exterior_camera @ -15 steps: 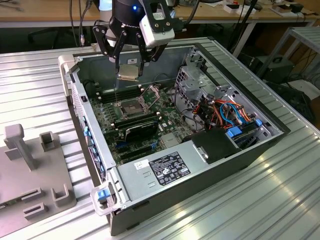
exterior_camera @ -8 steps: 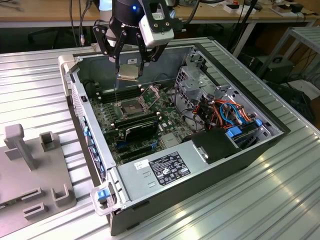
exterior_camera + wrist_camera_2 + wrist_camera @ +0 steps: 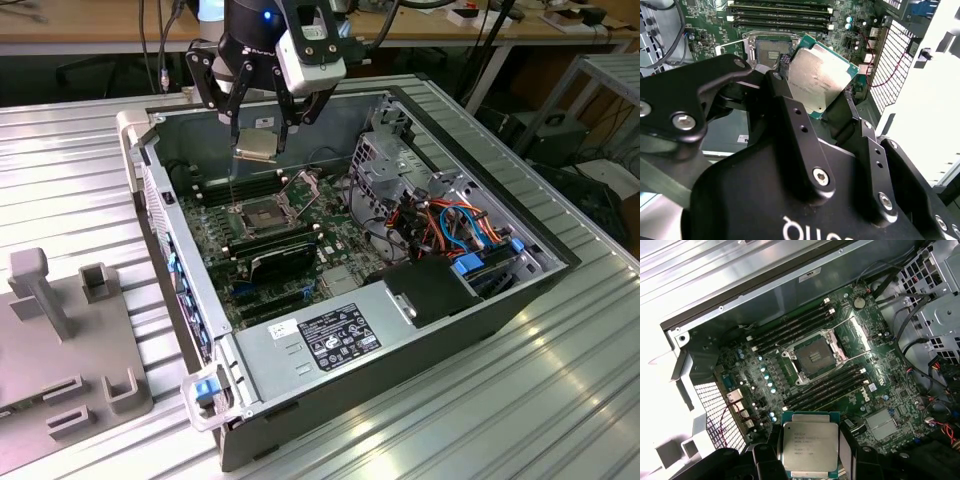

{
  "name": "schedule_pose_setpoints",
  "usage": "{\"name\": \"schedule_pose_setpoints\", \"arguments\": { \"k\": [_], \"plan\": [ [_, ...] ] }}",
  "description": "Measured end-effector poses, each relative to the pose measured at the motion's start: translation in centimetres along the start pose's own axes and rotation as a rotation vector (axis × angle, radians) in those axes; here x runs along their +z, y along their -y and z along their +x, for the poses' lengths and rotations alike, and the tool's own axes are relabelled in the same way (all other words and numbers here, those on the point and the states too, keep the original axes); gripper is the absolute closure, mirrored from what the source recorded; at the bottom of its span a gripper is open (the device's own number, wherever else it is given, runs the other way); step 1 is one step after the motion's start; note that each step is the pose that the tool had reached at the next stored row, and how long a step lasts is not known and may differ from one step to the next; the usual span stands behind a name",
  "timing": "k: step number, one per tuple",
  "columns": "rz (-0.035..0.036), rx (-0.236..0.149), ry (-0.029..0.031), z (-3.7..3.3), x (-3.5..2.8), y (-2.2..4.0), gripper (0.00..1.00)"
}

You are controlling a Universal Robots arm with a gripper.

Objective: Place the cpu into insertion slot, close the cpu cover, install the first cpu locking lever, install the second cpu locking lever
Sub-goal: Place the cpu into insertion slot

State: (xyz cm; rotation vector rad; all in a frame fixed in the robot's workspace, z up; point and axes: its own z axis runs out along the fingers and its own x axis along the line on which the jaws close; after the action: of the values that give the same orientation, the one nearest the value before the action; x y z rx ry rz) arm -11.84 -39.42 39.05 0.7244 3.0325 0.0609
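While the gripper (image 3: 258, 140) hangs over the open computer case (image 3: 400, 390), its fingers (image 3: 845, 447) are narrowed to the width of the cpu (image 3: 809, 447) and clamp it by two opposite edges, metal top up. The cpu is in the air, well apart from the insertion slot (image 3: 815, 357) on the motherboard (image 3: 892, 365) below. The cpu cover (image 3: 854, 336) stands swung open beside the slot.
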Motion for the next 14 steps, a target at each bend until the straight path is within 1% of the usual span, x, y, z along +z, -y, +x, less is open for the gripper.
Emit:
{"name": "schedule_pose_setpoints", "arguments": {
  "k": [3,5,7,11,14],
  "plan": [
    [0.0001,0.009,0.0004,0.0,0.0,0.0,0.45],
    [0.0004,0.029,0.0012,0.0,0.0,0.0,0.45],
    [0.0008,0.058,0.0025,0.01,0.0,-0.03,0.45],
    [0.0012,0.087,0.0038,0.04,0.01,-0.07,0.45],
    [0.0016,0.119,0.0052,0.04,0.01,-0.09,0.45]
  ]
}}
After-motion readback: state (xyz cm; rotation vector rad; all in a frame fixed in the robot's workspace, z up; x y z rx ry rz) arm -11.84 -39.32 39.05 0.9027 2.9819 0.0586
